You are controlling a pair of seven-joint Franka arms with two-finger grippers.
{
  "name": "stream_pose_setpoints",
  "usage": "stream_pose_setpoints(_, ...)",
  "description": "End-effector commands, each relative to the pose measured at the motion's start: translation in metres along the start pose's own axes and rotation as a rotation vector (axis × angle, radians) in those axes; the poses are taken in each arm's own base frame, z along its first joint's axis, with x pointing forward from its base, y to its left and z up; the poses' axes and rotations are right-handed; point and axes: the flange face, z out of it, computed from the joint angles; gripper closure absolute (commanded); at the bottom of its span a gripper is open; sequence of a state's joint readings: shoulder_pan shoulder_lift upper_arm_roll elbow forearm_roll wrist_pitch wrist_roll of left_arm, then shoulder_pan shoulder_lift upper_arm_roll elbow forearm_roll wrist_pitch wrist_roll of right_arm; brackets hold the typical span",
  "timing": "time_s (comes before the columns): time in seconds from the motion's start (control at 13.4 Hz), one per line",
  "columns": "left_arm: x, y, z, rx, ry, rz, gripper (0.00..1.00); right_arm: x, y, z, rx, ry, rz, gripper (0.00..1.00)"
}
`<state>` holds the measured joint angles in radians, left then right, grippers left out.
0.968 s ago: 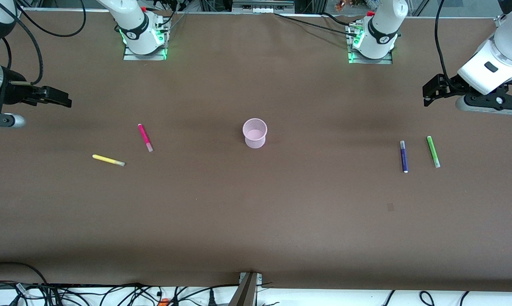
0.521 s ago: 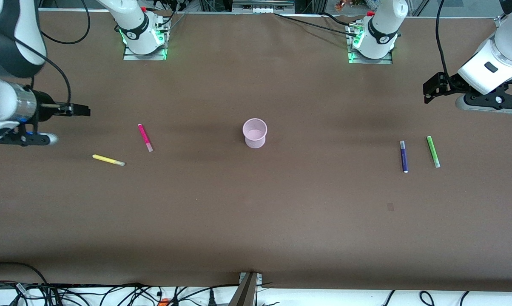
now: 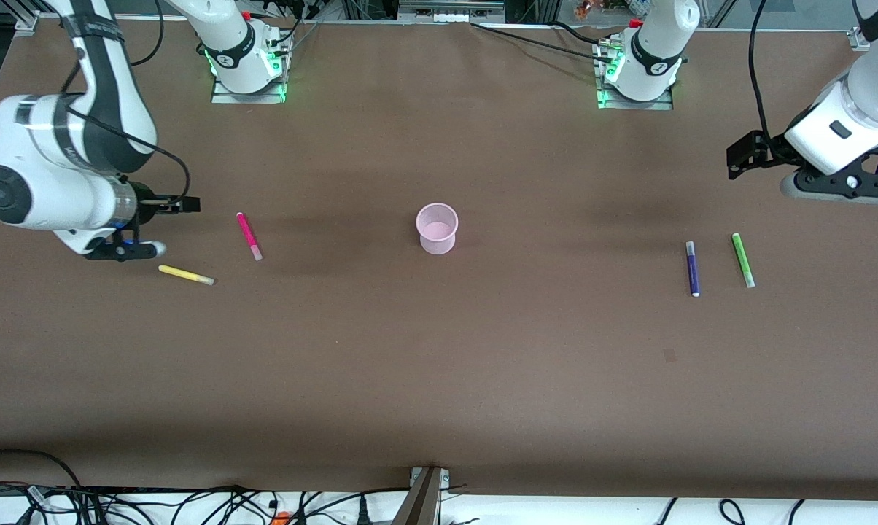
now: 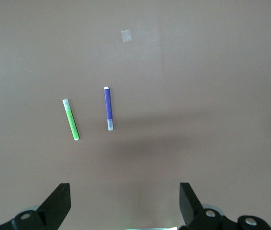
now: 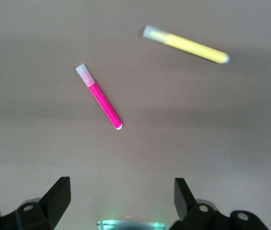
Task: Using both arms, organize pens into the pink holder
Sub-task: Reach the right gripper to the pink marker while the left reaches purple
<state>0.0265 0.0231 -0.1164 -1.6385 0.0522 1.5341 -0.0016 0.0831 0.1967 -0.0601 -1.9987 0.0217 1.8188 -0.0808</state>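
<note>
Right claw (image 3: pixel 184 206) hangs well above the bench (image 3: pixel 439 364) toward the right arm's end, fingers (image 5: pixel 59 194) spread, nothing between them. Pink pen (image 3: pixel 249 235) lies just beside it; yellow pen (image 3: pixel 185 275) lies near, closer to the front camera. Wrist view puts both pens ahead of the spread fingers, neither touched.

Left claw (image 3: pixel 738 154) hangs over the left arm's end of the bench, fingers (image 4: pixel 59 203) spread wide, empty. Purple pen (image 3: pixel 693 268) and green pen (image 3: pixel 742 259) lie flat side by side, apart, nearer the front camera than the spot under the claw.

Pink holder (image 3: pixel 437 228) stands upright mid-bench, well apart from all four pens; looks empty.

Step in hand, as I judge: approach for first pick-ups; no pen stowed yet. Next move probably calls for each claw to centre over one pen, turn its fingers across the barrel, descend and pinch. Thin pens lying flat leave little margin; they may roll.
</note>
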Motion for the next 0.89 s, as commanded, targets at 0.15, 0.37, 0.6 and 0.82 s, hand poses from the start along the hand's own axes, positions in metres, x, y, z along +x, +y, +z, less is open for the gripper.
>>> stream_pose_setpoints(0.15, 0.051, -0.040, 0.073, 0.040, -0.132, -0.018, 0.00, -0.019, -0.003, 0.062, -0.020, 0.081, -0.280, 0.03)
stream_pose_setpoints(0.37, 0.084, -0.058, 0.155, 0.019, -0.232, -0.031, 0.00, -0.027, -0.003, 0.084, -0.025, 0.087, -0.382, 0.03)
stream_pose_setpoints(0.6, 0.114, -0.077, 0.228, -0.004, -0.207, -0.047, 0.00, -0.023, -0.010, 0.095, -0.030, 0.078, -0.435, 0.01)
stream_pose_setpoints(0.82, 0.115, -0.093, 0.291, -0.025, -0.230, -0.063, 0.00, -0.023, -0.010, 0.117, -0.028, 0.058, -0.510, 0.01)
